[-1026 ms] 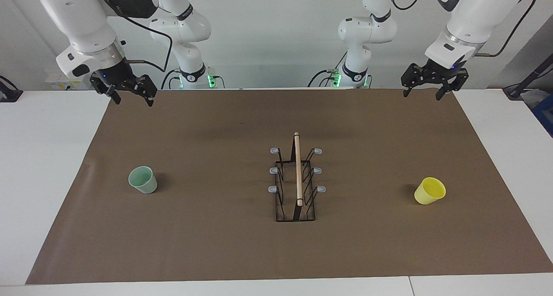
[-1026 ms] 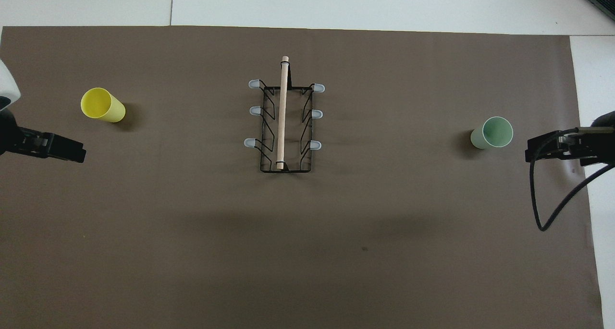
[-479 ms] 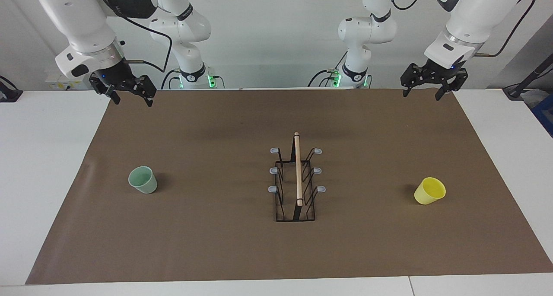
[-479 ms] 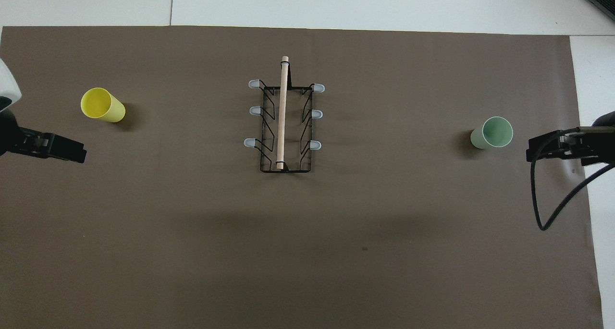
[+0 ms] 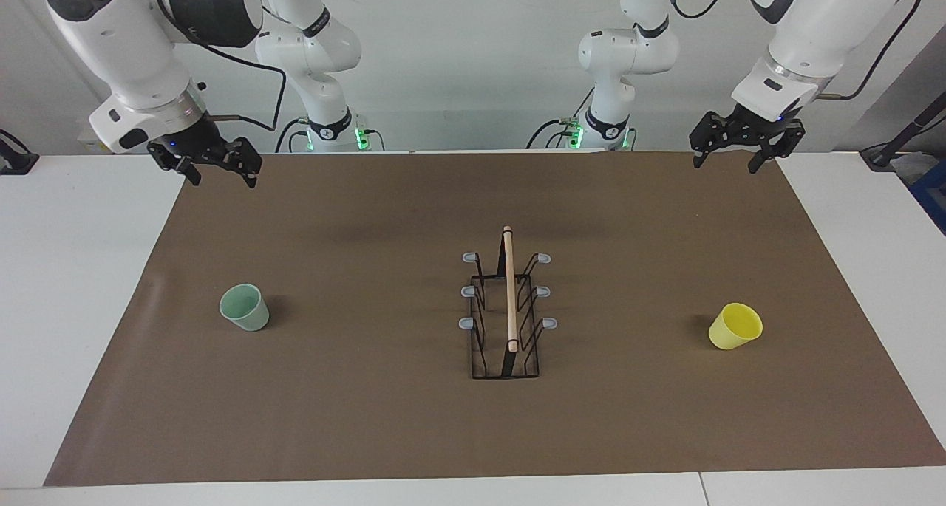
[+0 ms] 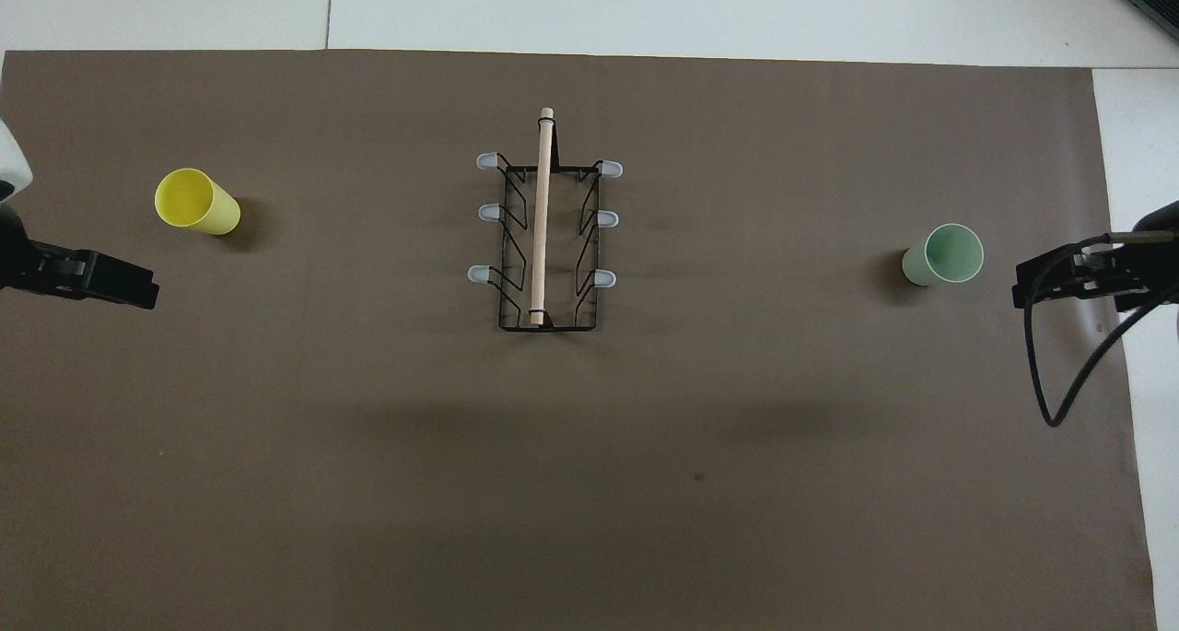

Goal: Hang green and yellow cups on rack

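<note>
The pale green cup [image 5: 244,307] stands mouth up on the brown mat toward the right arm's end; it also shows in the overhead view [image 6: 944,255]. The yellow cup [image 5: 735,326] stands mouth up toward the left arm's end, also in the overhead view [image 6: 195,202]. The black wire rack [image 5: 507,314] with its wooden rod stands mid-mat between them, with nothing on its prongs [image 6: 543,235]. My right gripper [image 5: 222,175] is open and empty, raised over the mat's end beside the green cup. My left gripper [image 5: 726,164] is open and empty, raised over the other end, beside the yellow cup.
The brown mat [image 5: 369,417] covers most of the white table [image 5: 74,269]. A black cable [image 6: 1059,382] hangs from the right arm's wrist over the mat's edge.
Both grippers have shifted slightly outward toward their own ends of the table, staying raised and open. The cups and the rack have not moved.
</note>
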Motion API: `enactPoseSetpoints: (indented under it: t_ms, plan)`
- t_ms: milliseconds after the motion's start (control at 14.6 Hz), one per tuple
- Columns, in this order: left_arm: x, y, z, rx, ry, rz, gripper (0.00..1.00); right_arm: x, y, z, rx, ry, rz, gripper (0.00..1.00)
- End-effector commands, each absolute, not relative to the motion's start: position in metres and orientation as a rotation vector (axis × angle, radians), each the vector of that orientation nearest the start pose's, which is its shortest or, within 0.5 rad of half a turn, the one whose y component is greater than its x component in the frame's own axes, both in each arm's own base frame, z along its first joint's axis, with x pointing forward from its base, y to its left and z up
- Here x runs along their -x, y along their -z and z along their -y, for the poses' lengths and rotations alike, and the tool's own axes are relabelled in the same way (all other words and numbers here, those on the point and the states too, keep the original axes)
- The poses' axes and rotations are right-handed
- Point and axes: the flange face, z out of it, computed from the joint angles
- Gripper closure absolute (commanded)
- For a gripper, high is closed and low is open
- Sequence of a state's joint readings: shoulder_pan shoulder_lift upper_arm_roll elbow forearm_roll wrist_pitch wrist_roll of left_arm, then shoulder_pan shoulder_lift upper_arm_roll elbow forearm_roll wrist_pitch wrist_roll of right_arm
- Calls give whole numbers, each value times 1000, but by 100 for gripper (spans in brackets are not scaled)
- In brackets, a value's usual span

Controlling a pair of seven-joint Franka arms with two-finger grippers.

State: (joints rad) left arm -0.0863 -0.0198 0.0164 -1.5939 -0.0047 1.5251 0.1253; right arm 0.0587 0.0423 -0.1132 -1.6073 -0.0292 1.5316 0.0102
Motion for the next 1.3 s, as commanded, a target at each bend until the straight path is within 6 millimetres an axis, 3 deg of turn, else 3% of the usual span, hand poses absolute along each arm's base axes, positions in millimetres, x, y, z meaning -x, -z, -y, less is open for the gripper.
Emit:
enactPoseSetpoints:
  t_ms: [0, 137, 342, 410, 547, 684, 957, 1162, 1231]
  plan:
    - [-588, -604, 28, 3136, -101, -261, 0, -613, -552, 48, 3176, -219, -80, 0]
    - [-620, -593, 16, 3138, -111, -200, 0, -653, -520, 53, 3187, -250, -87, 0]
    - [-657, -566, -22, 3123, -90, -30, 0, -682, -470, 63, 3188, -280, 18, 0]
    - [-664, -563, -26, 3124, -42, 38, 0, -690, -457, 59, 3185, -294, 81, 0]
    - [-683, -526, -43, 3134, -86, 254, 0, -708, -419, 45, 3184, -354, 216, 0]
    - [-700, -511, -63, 3142, -85, 456, 0, -723, -385, 28, 3224, -412, 312, 0]
    - [-726, -447, -100, 3066, -119, 793, 0, -723, -351, -16, 3248, -610, 876, 0]
    - [-742, -416, -107, 2963, -44, 1204, 0, -715, -332, -27, 3113, -762, 1267, 0]
    - [-744, -401, -119, 2931, -70, 1372, 0, -710, -321, -39, 3040, -850, 1446, 0]
